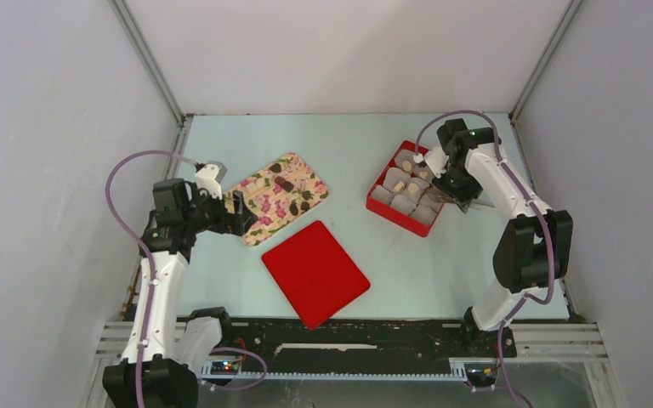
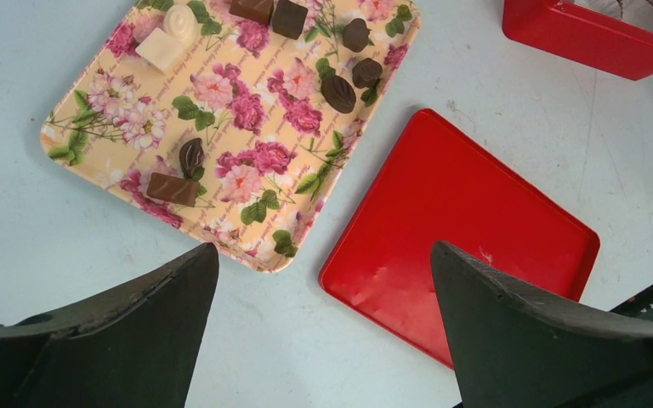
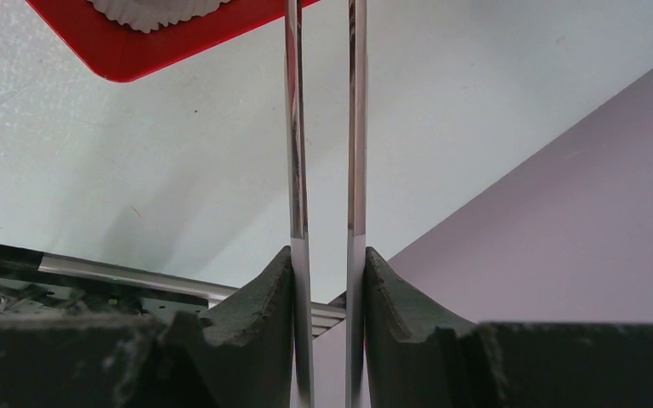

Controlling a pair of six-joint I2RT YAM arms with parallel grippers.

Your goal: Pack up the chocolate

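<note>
Ana: Grey-walled cell, pale blue-green table (image 1: pixel 442 255). Status?

Ben: Mid-pack, by my read. The chocolates (image 2: pixel 338 93) lie ahead of the left gripper (image 2: pixel 323 248) on the floral tray (image 2: pixel 68 140). Most dark pieces are at the tray's far side, two more are nearer the jaws, and two cream ones are far left. A few pale pieces look to sit in the paper cups (image 1: pixel 404 202) of the red box (image 1: pixel 380 202).

Ana: Jaws?

Ben: Left jaws are spread wide with nothing between them, just short of the tray's near edge. The red lid (image 2: pixel 459 229) lies flat ahead of them, to the right. The right gripper (image 3: pixel 327 255) is clamped on metal tongs (image 3: pixel 295 127), pads pressing both blades with a narrow gap between them. The tips run out of the wrist view, so I can't tell if they carry a piece. The box corner sits beyond those jaws, left of the blades.

Ana: Next?

Ben: Judgement only: the tongs are at the box and the tray is well apart from the right jaws. The next move calls for a reach across, straddling one lump, a light squeeze, then a drop into an empty cup. The pieces are small, so alignment matters.

Ana: Any text?

Ben: No brand or label. There's faint script in the tray print, too small to read.
</note>
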